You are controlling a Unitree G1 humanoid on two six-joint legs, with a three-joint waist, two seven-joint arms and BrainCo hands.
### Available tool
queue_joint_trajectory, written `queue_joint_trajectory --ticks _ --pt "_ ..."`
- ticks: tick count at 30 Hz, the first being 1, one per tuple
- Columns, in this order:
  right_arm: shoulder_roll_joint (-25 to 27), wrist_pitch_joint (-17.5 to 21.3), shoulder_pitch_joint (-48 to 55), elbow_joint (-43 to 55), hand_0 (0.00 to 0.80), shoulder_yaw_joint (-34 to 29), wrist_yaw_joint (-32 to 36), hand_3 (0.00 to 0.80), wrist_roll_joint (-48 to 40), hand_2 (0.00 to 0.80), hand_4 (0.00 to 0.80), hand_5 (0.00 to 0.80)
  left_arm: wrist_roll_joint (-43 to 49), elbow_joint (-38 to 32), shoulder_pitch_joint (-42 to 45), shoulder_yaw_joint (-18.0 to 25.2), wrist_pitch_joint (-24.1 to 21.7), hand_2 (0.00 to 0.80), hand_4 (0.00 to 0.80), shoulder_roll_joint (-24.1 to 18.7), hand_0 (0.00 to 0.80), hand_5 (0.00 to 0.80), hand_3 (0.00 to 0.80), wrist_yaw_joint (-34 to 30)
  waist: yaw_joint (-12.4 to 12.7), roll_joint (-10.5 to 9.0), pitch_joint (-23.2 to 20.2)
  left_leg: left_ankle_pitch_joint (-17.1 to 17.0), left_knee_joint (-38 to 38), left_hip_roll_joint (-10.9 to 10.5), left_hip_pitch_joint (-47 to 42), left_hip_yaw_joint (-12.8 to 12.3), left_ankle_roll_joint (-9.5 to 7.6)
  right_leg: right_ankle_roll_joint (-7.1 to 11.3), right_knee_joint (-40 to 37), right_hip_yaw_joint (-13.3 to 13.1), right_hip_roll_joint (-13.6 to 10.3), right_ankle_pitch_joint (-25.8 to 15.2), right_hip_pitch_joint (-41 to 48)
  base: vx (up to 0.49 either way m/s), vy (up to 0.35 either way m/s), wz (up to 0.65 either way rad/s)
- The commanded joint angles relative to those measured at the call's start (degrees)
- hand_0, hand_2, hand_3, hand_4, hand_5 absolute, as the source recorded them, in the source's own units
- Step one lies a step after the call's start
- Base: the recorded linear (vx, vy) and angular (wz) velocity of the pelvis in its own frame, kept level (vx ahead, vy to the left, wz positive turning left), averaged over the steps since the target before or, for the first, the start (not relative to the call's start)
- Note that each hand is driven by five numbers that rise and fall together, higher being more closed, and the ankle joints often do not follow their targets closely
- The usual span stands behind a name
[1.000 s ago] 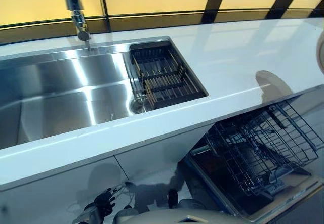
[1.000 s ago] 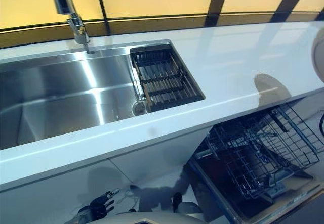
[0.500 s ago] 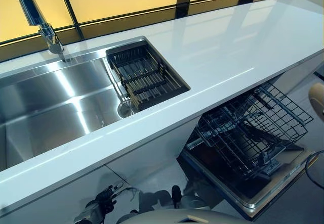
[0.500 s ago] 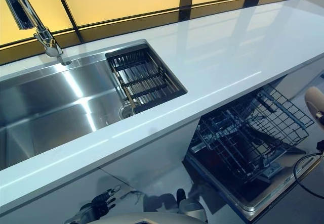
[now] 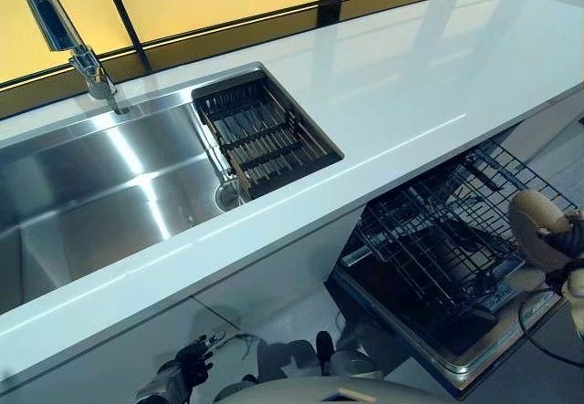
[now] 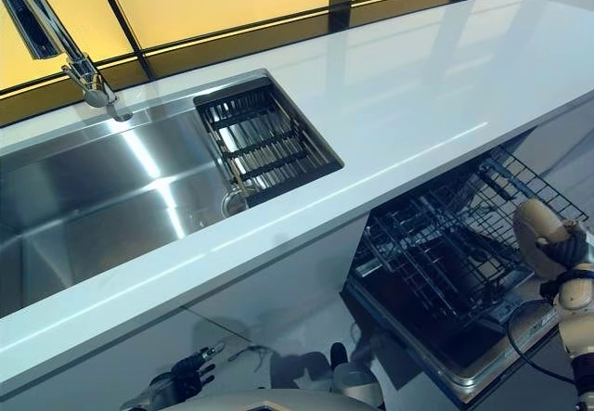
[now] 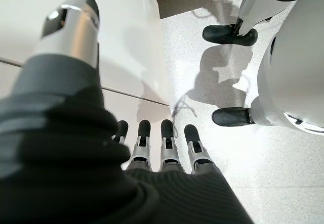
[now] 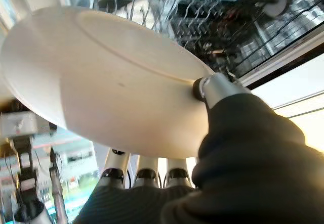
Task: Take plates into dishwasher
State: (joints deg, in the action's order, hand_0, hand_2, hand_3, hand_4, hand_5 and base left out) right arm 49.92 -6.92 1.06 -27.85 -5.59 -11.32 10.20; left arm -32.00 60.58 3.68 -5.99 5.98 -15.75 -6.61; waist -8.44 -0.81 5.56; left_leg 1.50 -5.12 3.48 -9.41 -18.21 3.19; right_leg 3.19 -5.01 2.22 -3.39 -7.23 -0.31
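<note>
My right hand (image 8: pixel 223 107) has the plate (image 8: pixel 101 77) pinched at its rim, thumb on top, fingers (image 8: pixel 144 176) underneath. I'm holding it by the edge so the broad face stays free to go between the rack's prongs. From the head views the plate (image 5: pixel 538 231) hangs at the right, just over the near right corner of the dishwasher rack (image 5: pixel 447 240). It isn't in the rack yet.

The rack is pulled out over the open dishwasher door (image 5: pixel 456 331), under the white desk (image 5: pixel 392 103). That gives me room to come down from above. It looks empty from here, though the wires are dense and I can't be sure of every slot.

The plate is tipped, not flat. That's the way I want it: it should go in on edge between the tines. The catch would be the rim striking a wire and slipping in my pinch.

My left hand (image 7: pixel 162 148) hangs low by the cabinet front, fingers straight and apart, holding nothing, out of the way.

Far left on the desk, the sink (image 5: pixel 100 185) with its drain basket (image 5: pixel 265 135) and tap (image 5: pixel 64 30) show no plates.
</note>
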Motion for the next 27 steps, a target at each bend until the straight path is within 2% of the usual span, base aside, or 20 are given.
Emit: queue_joint_trajectory --ticks 1,22,27 --pt "0.19 1.72 -8.17 -2.37 0.8 1.69 -0.37 0.8 -3.04 0.8 0.8 0.8 2.43 -0.6 -2.13 -0.05 0.05 0.0 0.0 -0.35 0.0 0.0 0.0 0.43 2.07 -1.5 -0.32 3.46 3.32 -2.18 2.18 2.02 -4.43 4.34 5.6 1.84 -2.13 4.94 0.68 0.012 -0.031 0.0" --pt "-5.04 -2.0 -17.19 -6.81 0.8 10.58 1.45 0.8 -6.07 0.8 0.8 0.8 1.97 -0.99 -1.71 -0.85 0.05 0.0 0.0 0.04 0.0 0.0 0.0 -0.62 5.06 -0.29 -0.25 3.09 3.46 -2.13 2.22 3.15 -3.86 3.85 6.12 4.86 -3.09 5.63 1.11 0.008 -0.012 0.03" --pt "-5.55 -2.55 -19.22 -9.14 0.8 12.22 1.61 0.8 -6.51 0.8 0.8 0.8 -4.25 -2.36 -1.77 0.02 -1.1 0.0 0.0 0.42 0.0 0.0 0.0 -0.82 5.76 0.3 0.35 3.05 3.58 -2.33 2.5 3.68 -3.86 3.87 6.51 5.57 -3.54 5.74 0.94 0.001 -0.014 0.02"
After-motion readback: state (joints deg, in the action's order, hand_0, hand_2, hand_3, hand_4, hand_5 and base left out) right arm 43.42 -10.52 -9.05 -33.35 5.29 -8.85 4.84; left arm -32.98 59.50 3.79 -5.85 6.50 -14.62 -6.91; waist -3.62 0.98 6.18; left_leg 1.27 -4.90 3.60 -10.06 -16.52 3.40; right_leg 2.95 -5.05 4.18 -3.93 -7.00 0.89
